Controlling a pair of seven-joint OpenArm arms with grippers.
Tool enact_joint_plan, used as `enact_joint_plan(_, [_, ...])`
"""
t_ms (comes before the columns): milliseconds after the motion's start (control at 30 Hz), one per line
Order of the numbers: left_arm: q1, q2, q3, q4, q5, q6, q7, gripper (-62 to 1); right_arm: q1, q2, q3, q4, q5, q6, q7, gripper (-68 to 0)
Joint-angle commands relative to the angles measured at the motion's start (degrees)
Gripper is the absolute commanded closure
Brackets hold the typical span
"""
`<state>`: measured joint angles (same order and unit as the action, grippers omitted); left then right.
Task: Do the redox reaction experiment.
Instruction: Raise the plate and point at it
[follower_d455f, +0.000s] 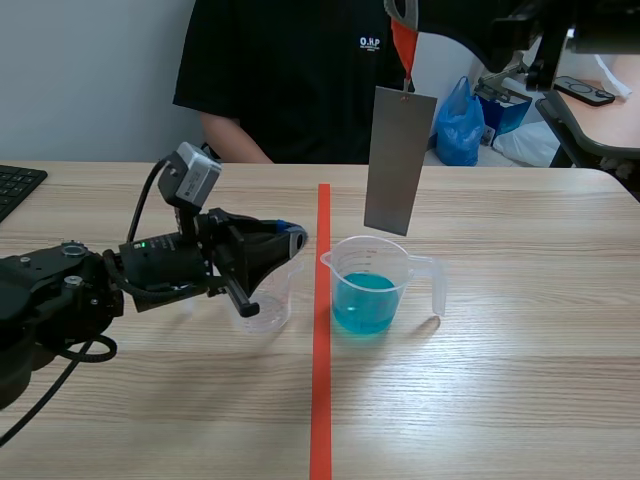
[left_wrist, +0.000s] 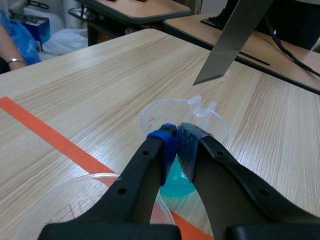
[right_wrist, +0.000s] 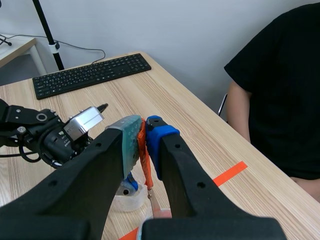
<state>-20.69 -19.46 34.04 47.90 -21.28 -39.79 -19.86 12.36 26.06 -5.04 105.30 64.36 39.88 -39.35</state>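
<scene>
**Operator:** Well, nearest first: how was my left gripper (left_wrist: 176, 141) standing?

**Observer:** In the left wrist view, its two pads met tip to tip, closed, with nothing I could see between them. The scene view showed you where it sat. It was over the rim of an empty clear cup (follower_d455f: 266, 306), on the left arm's side of the red tape line (follower_d455f: 322, 340).

**Operator:** And the measuring cup?

**Observer:** Your measuring cup (follower_d455f: 372, 280) stood upright just across the tape line, handle turned away from the left arm, with blue liquid (follower_d455f: 363, 303) in its bottom. From the left wrist, it showed just ahead of the closed fingertips.

**Operator:** The metal plate?

**Observer:** The grey metal plate (follower_d455f: 399, 160) hung upright above that cup, its lower edge over the rim and out of the liquid. Only the scene view gave you its whole length and the orange strip (follower_d455f: 404, 50) at its top.

**Operator:** Was my right gripper holding it?

**Observer:** Your right gripper (right_wrist: 143, 132) was clamped on the orange strip. The right wrist view showed that plainly, but the plate itself was hidden below the fingers there.

**Operator:** Farther off?

**Observer:** A person in a black shirt (follower_d455f: 290, 70) sat across from you. A keyboard (right_wrist: 90, 74) lay on the table's left side, and a blue bag (follower_d455f: 458, 125) sat beyond the table.
</scene>
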Motion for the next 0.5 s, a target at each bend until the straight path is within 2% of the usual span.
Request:
enact_joint_plan(0, [-1.3,0.7,0.2,1.1,-0.7,-0.1,-0.9,-4.0,1.1,0.4,0.6,0.9,0.9,0.0,0.9,-1.3])
enact_joint_plan(467, [-5.0,6.4,4.7,0.7,-0.8,-0.1,0.1,-4.0,1.1,0.4,0.6,0.9,0.9,0.0,0.9,-1.3])
